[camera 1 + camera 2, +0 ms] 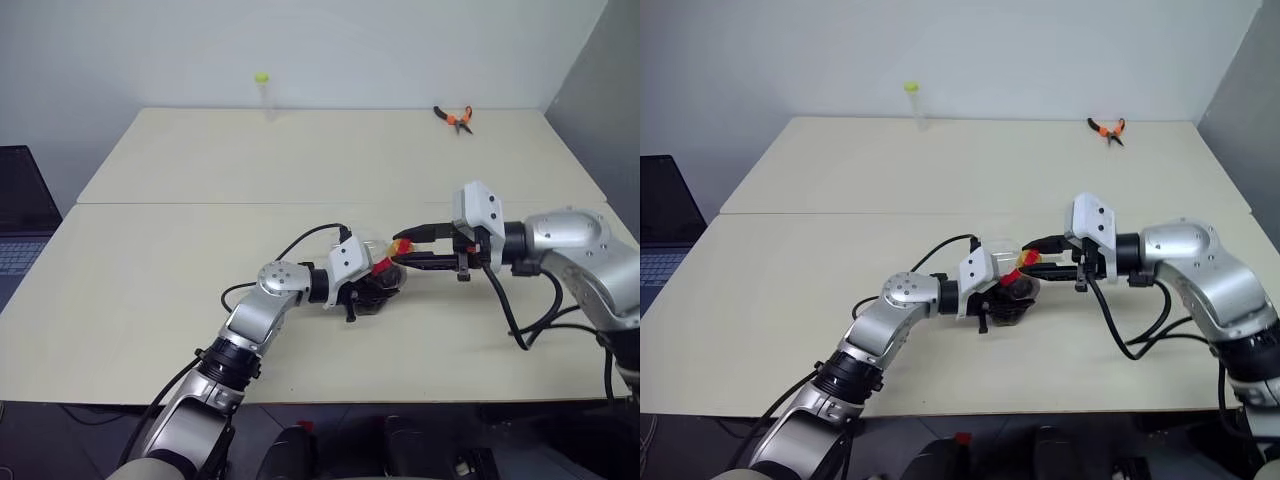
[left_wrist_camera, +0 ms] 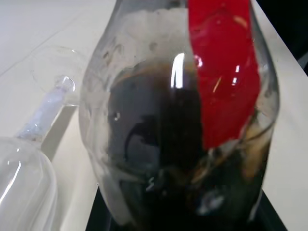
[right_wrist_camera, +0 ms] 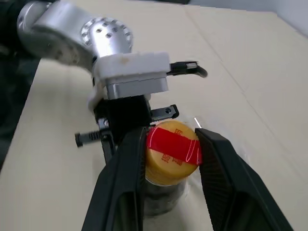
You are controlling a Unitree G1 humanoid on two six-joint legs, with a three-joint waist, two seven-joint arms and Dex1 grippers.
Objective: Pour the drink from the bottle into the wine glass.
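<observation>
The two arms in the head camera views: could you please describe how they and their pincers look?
Both arms are silver-grey metal with rounded joint housings and black bands at the joints. Each wrist carries a white boxy housing. The left pincer and the right pincer each have two black fingers. Loose black cables loop from the wrists back along the arms.

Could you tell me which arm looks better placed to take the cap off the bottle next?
The right: the right gripper already brackets the yellow cap, while the left gripper is occupied holding the bottle.
</observation>
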